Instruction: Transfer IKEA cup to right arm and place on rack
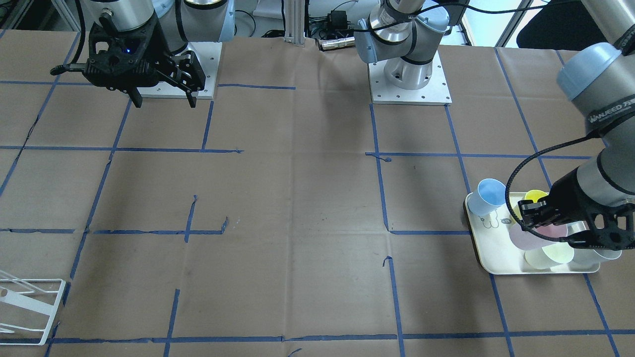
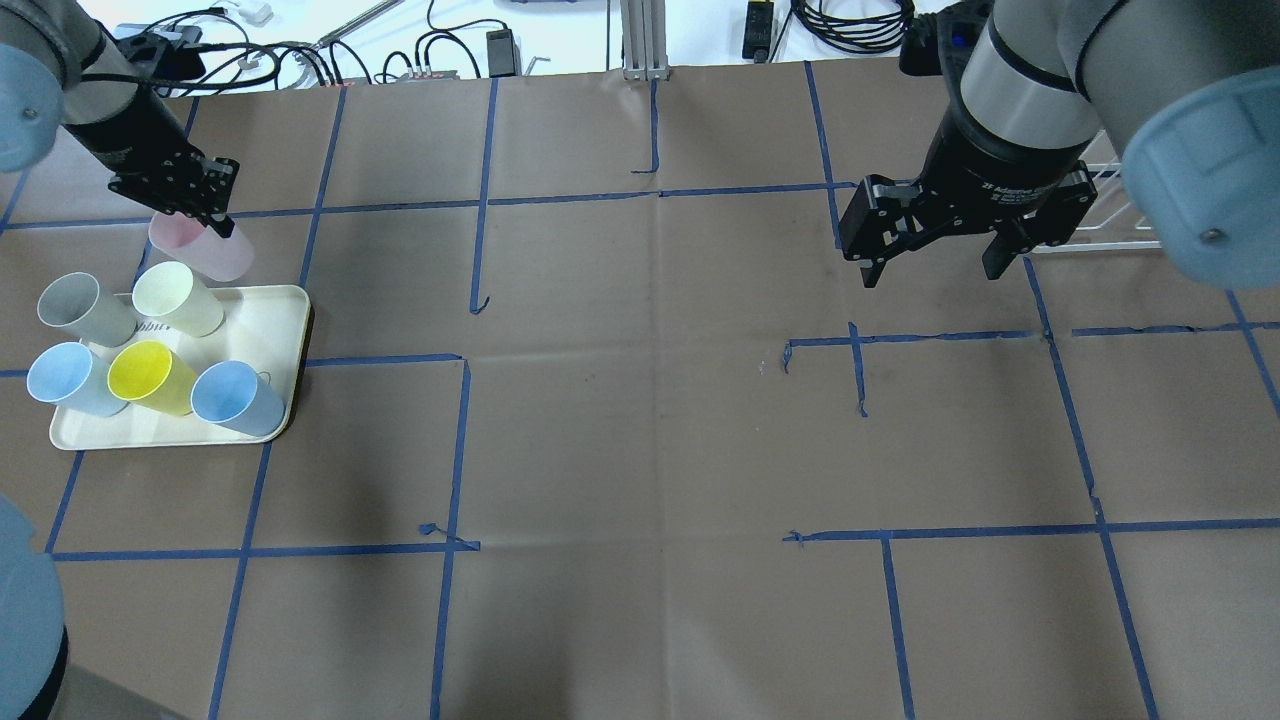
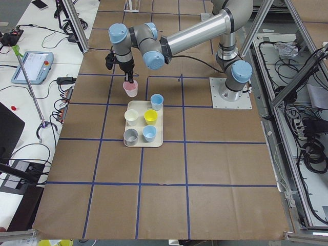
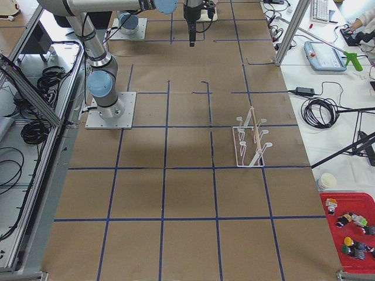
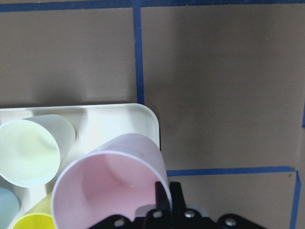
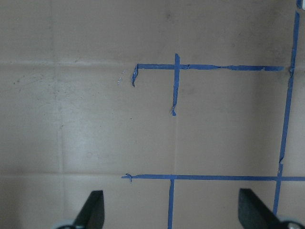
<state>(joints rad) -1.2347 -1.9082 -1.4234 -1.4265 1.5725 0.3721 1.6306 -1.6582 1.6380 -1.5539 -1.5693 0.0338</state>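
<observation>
1. Pink cup [image 5: 109, 186] hangs from the left gripper [image 5: 167, 194]. The two fingers pinch tight on one bit of the rim, one inside the cup and one outside.
2. It looks lifted up, just over the corner of the cream tray [image 5: 138, 117]. Its mouth faces up.
3. Five more cups [image 2: 165, 375] sit on the tray.
4. I think the cup is light, hard and smooth, so it could slip or swing. A good place to grab it is around the middle, or on the rim across from the fingers.
5. Far across the table, the right gripper [image 2: 935, 272] holds nothing. Its fingers are wide apart.
6. Farthest away, past that gripper, stands the white wire rack [image 4: 251, 140].
</observation>
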